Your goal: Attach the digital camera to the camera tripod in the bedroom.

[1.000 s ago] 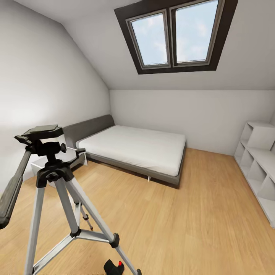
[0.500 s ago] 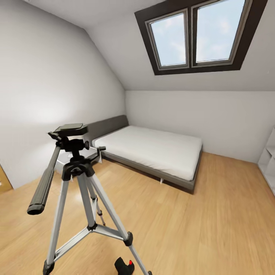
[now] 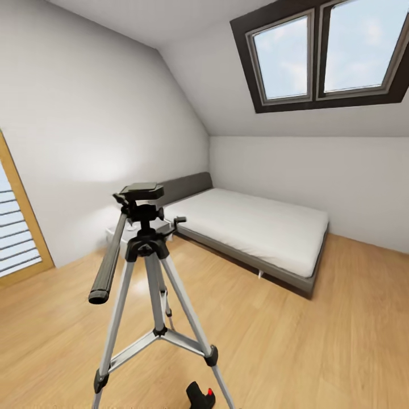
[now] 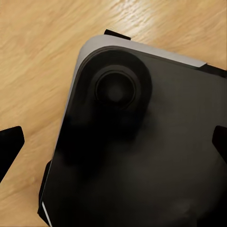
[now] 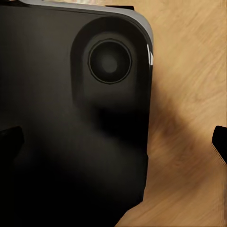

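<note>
The camera tripod (image 3: 149, 255) stands on the wood floor in the head view, left of centre. Its silver legs are spread, and its black pan head (image 3: 141, 190) is bare on top. Its long handle (image 3: 108, 267) slopes down toward me. The digital camera (image 3: 200, 396), black with a red dot, lies on the floor by the tripod's nearest foot at the frame's lower edge. In the wrist views, my left gripper (image 4: 113, 144) and right gripper (image 5: 115, 139) hang open and empty over my own dark base panel, only the fingertips (image 4: 10, 142) (image 5: 220, 142) showing.
A white bed (image 3: 255, 227) with a grey headboard stands against the far wall under the skylights (image 3: 329, 51). An oak-framed slatted door (image 3: 14, 227) is at the left edge. A small white table (image 3: 116, 233) sits behind the tripod. Bare wood floor (image 3: 318, 341) stretches to the right.
The whole view has swung left: tripod, bed and skylights slid rightward in the picture, the white shelf dropped out at right, and the slatted door came in at left. Nothing itself moved.
</note>
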Controlling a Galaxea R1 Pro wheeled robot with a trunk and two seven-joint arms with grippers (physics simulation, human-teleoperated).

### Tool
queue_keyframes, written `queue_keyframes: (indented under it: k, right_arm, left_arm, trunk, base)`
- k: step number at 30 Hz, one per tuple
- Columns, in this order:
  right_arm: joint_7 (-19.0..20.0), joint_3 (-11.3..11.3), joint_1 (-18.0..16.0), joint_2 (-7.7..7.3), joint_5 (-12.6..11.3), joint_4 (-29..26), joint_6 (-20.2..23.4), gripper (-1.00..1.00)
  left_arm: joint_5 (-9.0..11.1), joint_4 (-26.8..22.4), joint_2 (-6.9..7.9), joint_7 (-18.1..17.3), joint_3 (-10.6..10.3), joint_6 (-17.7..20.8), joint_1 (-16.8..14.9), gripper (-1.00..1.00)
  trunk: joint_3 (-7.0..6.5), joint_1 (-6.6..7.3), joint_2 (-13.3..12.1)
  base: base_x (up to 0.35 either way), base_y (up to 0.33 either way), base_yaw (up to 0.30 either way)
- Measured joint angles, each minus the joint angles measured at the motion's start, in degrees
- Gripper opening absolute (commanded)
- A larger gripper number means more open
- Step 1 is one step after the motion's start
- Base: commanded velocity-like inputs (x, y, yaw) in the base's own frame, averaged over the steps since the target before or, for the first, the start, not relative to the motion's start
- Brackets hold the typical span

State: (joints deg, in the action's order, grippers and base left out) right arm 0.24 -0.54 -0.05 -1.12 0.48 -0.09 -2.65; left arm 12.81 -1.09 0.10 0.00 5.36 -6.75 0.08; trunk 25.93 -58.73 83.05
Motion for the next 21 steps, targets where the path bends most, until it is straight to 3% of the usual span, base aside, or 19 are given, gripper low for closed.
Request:
queue_keyframes:
  k: [11,21]
  right_arm:
    - [0.0,0.0,0.0,-0.01,0.0,0.0,0.1,1.0]
    - [0.1,0.0,0.0,-0.01,0.0,0.0,0.1,1.0]
  left_arm:
    - [0.0,0.0,0.0,0.0,0.0,0.0,0.0,1.0]
    - [0.0,0.0,0.0,0.0,0.0,0.0,0.0,1.0]
  trunk:
    - [-0.28,0.0,0.0]
    - [-0.33,0.0,0.0]
  base:
    - [0.0,0.0,0.25]
    - [0.0,0.0,0.061]
